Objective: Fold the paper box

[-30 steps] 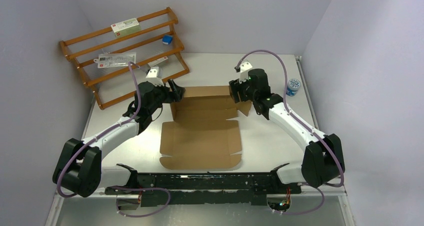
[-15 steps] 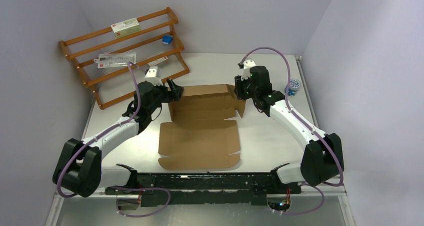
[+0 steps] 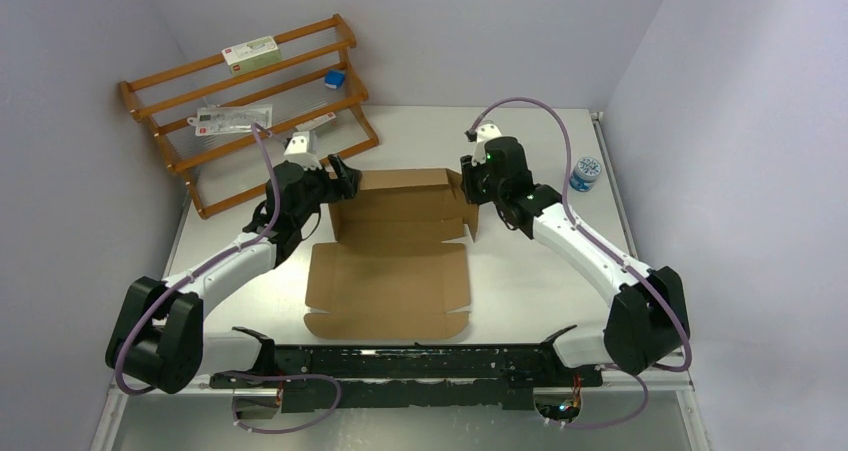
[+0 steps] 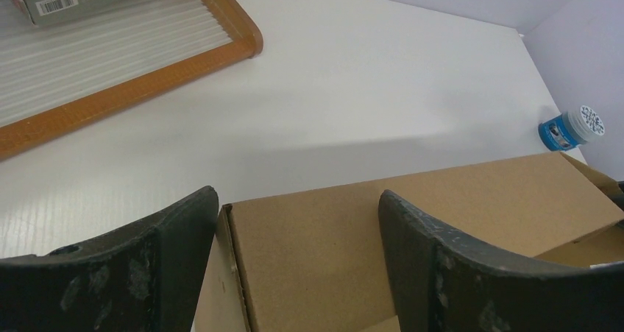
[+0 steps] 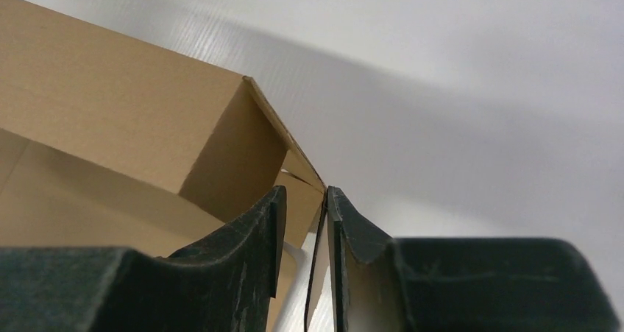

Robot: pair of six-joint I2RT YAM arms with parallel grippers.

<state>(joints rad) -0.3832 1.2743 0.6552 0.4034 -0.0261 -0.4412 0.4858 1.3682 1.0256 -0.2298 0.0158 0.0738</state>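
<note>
The paper box is brown cardboard lying mid-table. Its rear wall stands up, its side flaps are partly raised, and a flat panel lies toward me. My left gripper is open at the rear left corner. In the left wrist view its fingers straddle that corner of the rear wall without clamping it. My right gripper is at the rear right corner. In the right wrist view its jaws stand narrowly apart. The thin right side flap lies against the right finger, with table showing in the gap.
A wooden rack with packets and a blue block leans at the back left, close behind my left gripper; it also shows in the left wrist view. A small blue jar stands at the right rear. A black rail runs along the near edge.
The box has slid to the left and its right side flap has risen. Both grippers have moved left with it, the right one closing in on the rear right corner.
</note>
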